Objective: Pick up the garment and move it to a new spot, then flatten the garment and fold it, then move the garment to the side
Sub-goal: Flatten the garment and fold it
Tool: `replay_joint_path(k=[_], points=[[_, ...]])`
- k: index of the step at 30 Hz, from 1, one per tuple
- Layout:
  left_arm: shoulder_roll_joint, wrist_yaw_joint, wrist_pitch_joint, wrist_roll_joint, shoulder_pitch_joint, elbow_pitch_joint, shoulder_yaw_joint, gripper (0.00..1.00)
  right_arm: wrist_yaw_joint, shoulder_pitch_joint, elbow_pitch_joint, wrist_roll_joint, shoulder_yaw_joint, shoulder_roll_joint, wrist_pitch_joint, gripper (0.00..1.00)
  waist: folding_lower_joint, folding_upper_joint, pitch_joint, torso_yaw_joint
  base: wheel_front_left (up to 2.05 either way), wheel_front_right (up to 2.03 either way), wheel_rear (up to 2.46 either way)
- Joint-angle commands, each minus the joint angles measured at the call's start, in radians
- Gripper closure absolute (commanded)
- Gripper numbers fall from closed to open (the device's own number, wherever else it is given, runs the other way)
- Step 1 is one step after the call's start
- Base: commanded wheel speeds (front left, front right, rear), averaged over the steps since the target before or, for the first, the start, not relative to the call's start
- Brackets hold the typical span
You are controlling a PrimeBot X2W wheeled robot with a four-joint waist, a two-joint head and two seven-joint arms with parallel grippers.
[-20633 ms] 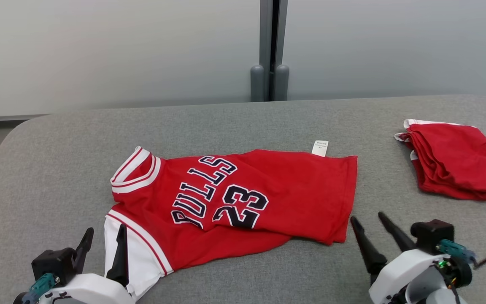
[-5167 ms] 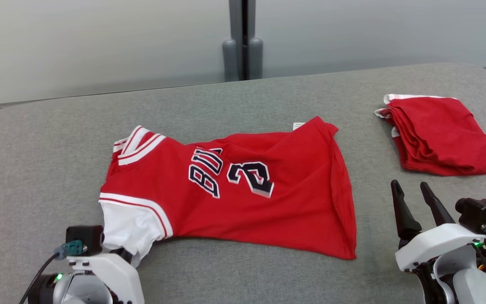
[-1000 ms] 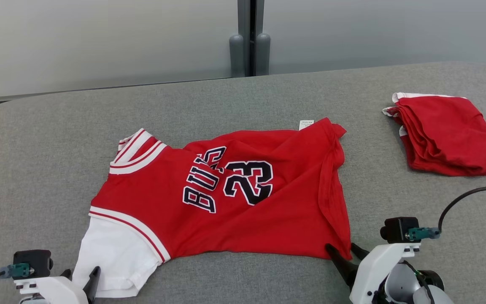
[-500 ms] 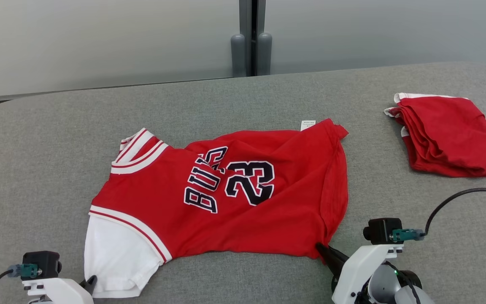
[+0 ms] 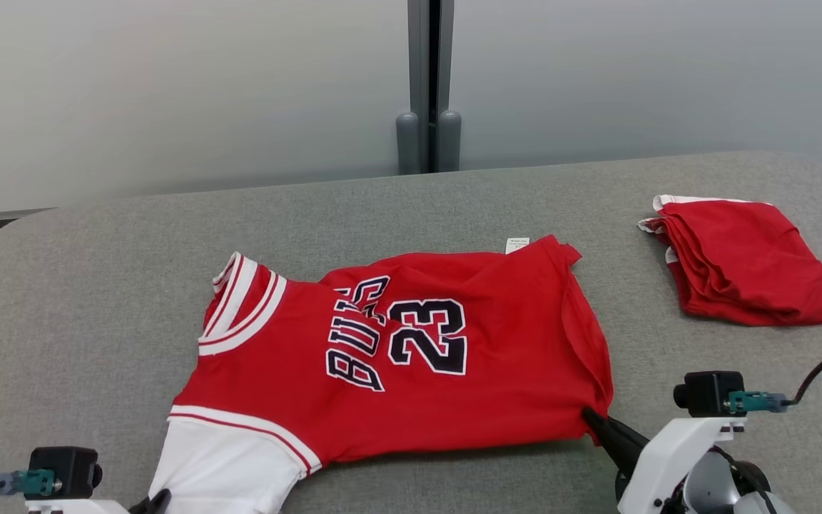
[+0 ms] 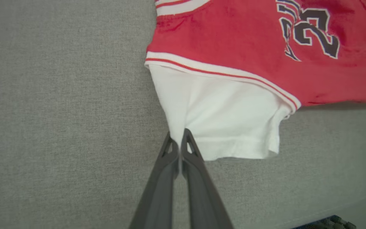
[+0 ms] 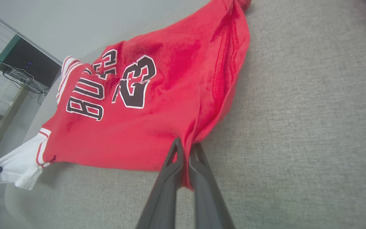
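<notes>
The red jersey (image 5: 397, 357) lay spread on the grey padded table (image 5: 97, 285), about midway along it and toward the near edge, with the collar to the left and the hem to the right. The cloth was rumpled. A fold across the chest swallowed part of the lettering (image 5: 354, 343), so only "BU" and a tilted "S" read cleanly beside the number 23 (image 5: 429, 335). A small white label (image 5: 517, 245) poked out at the far right corner, its print too small to read.

The left gripper (image 6: 178, 135) was pinched closed on the near left edge of the white sleeve (image 6: 221, 121), with cloth caught between its tips. The head view cut it off at the bottom edge, leaving just a dark fingertip. The right gripper (image 7: 186, 143) was clamped on the near right hem corner, a strip of red running down between its fingers. From the head camera one of its tips showed on top of the hem.

A second red garment (image 5: 739, 268) sat folded at the far right, well apart from the jersey.
</notes>
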Motion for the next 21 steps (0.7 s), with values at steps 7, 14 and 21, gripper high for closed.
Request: replay_joint_path(k=[7, 14, 21], points=[[0.055, 0.05, 0.004, -0.004, 0.097, -0.151, 0.047, 1.0, 0.0, 0.102, -0.168, 0.026, -0.061, -0.053, 0.041, 1.0, 0.0, 0.0, -0.014, 0.005, 0.0, 0.0, 0.0], [0.06, 0.033, -0.052, 0.029, 0.058, -0.234, 0.063, 1.0, 0.0, 0.095, -0.308, 0.042, -0.092, -0.052, 0.024, 1.0, 0.0, 0.0, 0.015, -0.004, 0.0, 0.0, 0.0], [0.058, -0.047, -0.135, 0.1, -0.17, -0.194, 0.053, 1.0, 0.0, -0.117, -0.339, 0.081, -0.081, -0.065, -0.06, 1.0, 0.0, 0.0, 0.16, -0.02, 0.0, 0.0, 0.0]])
